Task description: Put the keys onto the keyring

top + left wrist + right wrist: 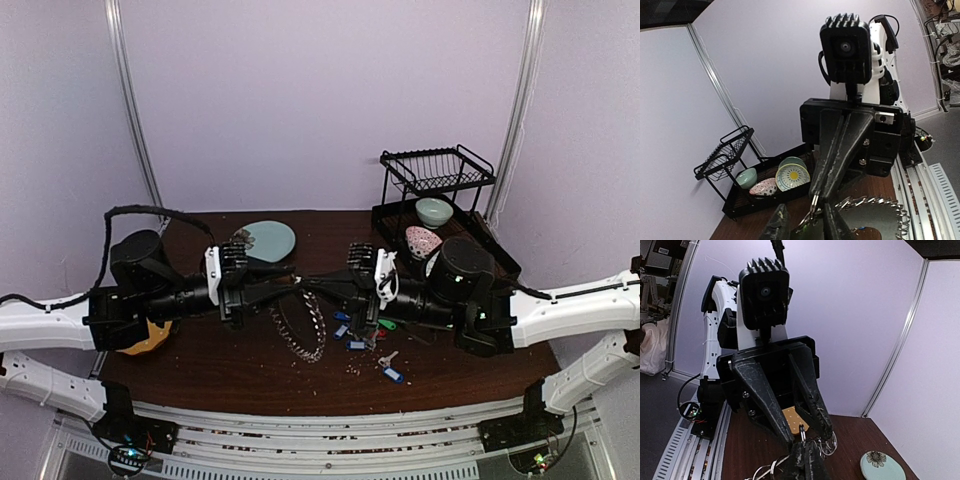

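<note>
The keyring [306, 330], a silvery chain of links, hangs between my two grippers over the table's middle. My right gripper [320, 284] is shut on a loop of the keyring [801, 432], its fingers [812, 465] pressed together. My left gripper [290, 286] faces it, open, its fingers [779, 226] spread to either side of the chain. The chain of links shows in the left wrist view [875, 204]. Loose keys with blue tags [355, 345], a green tag [387, 323] and a red tag [378, 335] lie on the table under the right arm.
A black dish rack [440, 175] stands at the back right with a teal bowl [434, 210] and a patterned bowl [422, 240]. A teal plate [270, 240] lies behind the left gripper. A yellow object [145, 342] lies under the left arm.
</note>
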